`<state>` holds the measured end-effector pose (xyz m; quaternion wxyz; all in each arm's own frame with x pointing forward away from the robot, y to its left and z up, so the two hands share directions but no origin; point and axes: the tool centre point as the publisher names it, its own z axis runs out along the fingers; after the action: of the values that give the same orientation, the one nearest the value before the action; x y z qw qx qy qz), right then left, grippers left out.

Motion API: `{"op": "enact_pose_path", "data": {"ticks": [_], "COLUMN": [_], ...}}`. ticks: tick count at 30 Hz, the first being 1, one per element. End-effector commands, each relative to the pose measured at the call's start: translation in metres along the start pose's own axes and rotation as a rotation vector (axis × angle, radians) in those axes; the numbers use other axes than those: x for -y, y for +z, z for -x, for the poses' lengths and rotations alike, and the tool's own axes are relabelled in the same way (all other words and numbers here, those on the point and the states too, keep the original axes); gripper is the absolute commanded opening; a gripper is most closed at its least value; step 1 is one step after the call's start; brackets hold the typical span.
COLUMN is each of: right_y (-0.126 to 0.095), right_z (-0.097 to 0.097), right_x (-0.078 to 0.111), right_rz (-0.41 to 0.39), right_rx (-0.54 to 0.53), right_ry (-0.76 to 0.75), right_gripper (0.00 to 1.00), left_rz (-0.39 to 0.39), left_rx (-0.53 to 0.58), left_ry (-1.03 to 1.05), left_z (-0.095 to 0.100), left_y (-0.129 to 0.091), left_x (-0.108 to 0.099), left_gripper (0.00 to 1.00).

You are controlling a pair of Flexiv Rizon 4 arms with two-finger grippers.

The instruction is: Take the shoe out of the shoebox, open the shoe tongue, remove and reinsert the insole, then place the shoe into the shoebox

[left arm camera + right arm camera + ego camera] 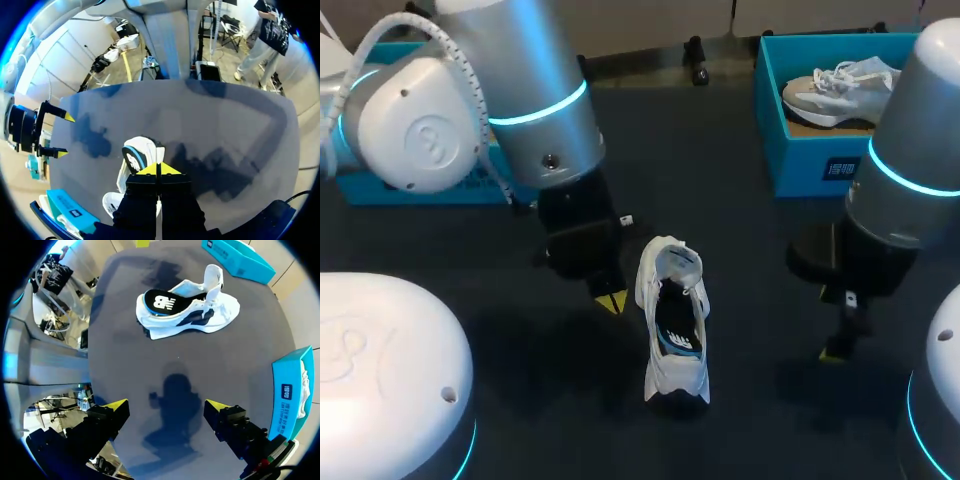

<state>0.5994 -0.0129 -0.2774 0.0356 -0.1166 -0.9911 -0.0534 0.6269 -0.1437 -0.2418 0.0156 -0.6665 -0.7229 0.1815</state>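
Sitting mid-table with tongue [215, 277] pulled back, the shoe [672, 320] exposes its insole [160, 302] for the closed, empty left gripper [158, 169]; right gripper [166, 404] gapes.

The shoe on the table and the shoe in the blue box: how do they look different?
The table shoe sits out on the dark table; the boxed shoe lies inside the blue box. The table shoe's tongue is pulled up and its dark insole shows; the boxed shoe's top is laced over. Both are pale trainers.
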Motion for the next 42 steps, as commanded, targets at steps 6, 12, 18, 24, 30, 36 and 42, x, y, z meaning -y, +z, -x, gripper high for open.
{"op": "enact_pose_path", "data": {"ticks": [6, 12, 18, 24, 30, 36, 42], "right_y": [-0.016, -0.021, -0.021, -0.021, -0.021, -0.021, -0.021], "right_z": [0.004, 0.007, 0.007, 0.007, 0.007, 0.007, 0.007], "right_x": [0.044, 0.059, 0.059, 0.059, 0.059, 0.059, 0.059], "right_rz": [-0.038, -0.028, -0.028, -0.028, -0.028, -0.028, -0.028], "right_rx": [-0.018, -0.007, -0.007, -0.007, -0.007, -0.007, -0.007], "right_ry": [0.057, 0.06, 0.06, 0.06, 0.06, 0.06, 0.06], "right_gripper": [1.0, 1.0, 1.0, 1.0, 1.0, 1.0, 1.0], "left_rz": [-0.03, -0.047, -0.102, -0.113, -0.105, -0.11, -0.118], "left_rx": [-0.134, -0.206, -0.282, -0.312, -0.345, -0.362, -0.367], "left_ry": [0.088, 0.142, 0.261, 0.311, 0.38, 0.38, 0.375], "left_z": [0.037, 0.05, 0.054, 0.051, 0.046, 0.04, 0.033], "left_y": [0.024, 0.038, 0.048, 0.055, 0.06, 0.077, 0.091], "left_x": [-0.012, -0.018, -0.02, -0.016, -0.009, -0.013, -0.018], "left_gripper": [0.0, 0.0, 0.0, 0.0, 0.0, 0.0, 0.0]}}
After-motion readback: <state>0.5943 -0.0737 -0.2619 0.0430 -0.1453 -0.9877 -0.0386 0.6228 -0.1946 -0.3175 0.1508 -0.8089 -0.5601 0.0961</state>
